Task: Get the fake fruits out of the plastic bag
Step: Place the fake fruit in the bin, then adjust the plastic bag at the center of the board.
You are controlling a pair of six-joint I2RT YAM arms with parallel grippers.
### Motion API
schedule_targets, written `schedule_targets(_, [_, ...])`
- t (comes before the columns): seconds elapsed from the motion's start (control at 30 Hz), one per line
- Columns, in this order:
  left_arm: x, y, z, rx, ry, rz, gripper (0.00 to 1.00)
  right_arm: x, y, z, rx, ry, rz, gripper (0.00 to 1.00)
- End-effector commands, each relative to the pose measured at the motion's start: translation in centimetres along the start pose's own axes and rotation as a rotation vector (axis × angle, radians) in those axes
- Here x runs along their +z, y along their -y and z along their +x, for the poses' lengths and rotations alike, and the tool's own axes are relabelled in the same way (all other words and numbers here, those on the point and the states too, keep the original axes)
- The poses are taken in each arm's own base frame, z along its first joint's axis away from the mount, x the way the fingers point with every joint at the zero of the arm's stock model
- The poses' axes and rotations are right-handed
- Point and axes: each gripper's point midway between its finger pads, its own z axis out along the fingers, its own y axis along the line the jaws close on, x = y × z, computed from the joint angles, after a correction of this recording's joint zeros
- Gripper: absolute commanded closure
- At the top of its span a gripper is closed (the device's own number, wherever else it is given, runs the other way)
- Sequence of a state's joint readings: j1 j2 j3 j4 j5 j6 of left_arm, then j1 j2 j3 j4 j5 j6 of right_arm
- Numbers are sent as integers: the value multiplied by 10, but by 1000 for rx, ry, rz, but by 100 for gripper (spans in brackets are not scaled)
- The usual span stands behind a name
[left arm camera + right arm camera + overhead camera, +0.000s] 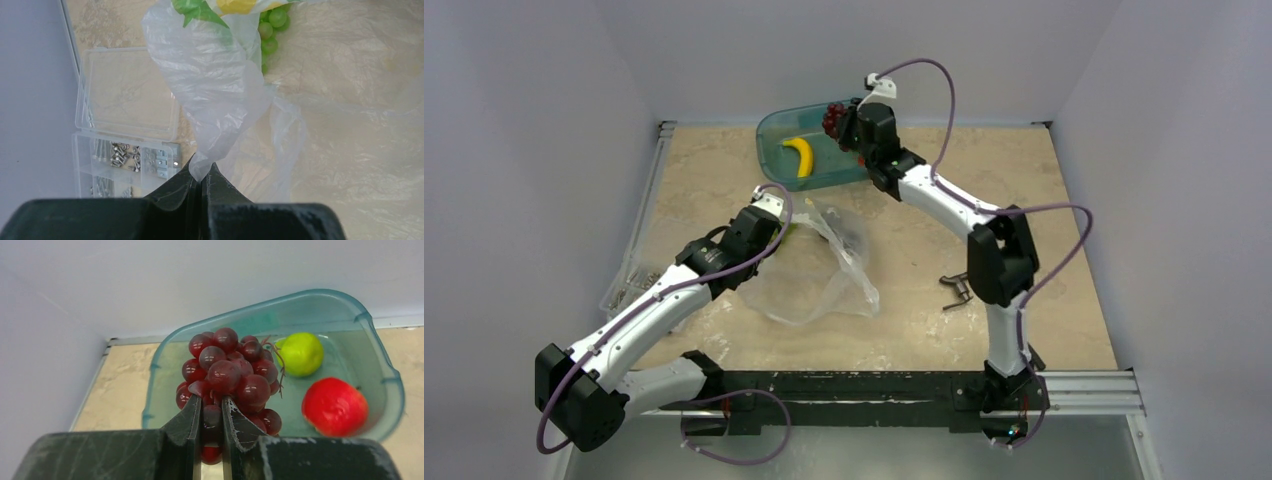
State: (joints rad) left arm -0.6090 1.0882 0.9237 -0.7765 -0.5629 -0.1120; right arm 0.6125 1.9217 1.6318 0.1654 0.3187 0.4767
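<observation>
- Our right gripper (211, 409) is letting go of the purple grapes (230, 375) low on the bunch, above the tub (387, 385); likely light, knobbly.
- Our left gripper (201, 172) clamps the bag (215, 90), thin, slippery; green grapes (272, 25) show at its far end.

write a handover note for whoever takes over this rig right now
Left gripper: jaws shut on a fold of the plastic bag.
Right gripper: jaws opening to release the purple grape bunch over the teal tub.
Done: banana and green round fruit lie in the tub, beside a red fruit.
Left: release the purple grapes, then fetch the green grape bunch at the bag's far end; inside or beside it, unclear.
</observation>
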Motion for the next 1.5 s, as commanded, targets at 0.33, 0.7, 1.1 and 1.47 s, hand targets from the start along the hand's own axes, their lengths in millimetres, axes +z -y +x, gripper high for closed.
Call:
schedule_targets(0.33, [-9,-3,-17,-32,61,14,100,61,-5,2,-71,-79,-15,29])
schedule_targets(0.7, [-11,-2,-18,-38,68,27,100,-64,11,81,-74,-259,-59,33])
schedule_targets(1.1, [-15,-4,-21,-51,90,28,100,-201,-57,78,-162,-101,-327,42])
schedule_targets(1.47, [-19,-10,-23,-73,128,11,100,-190,-114,175,-243,-247,-363,70])
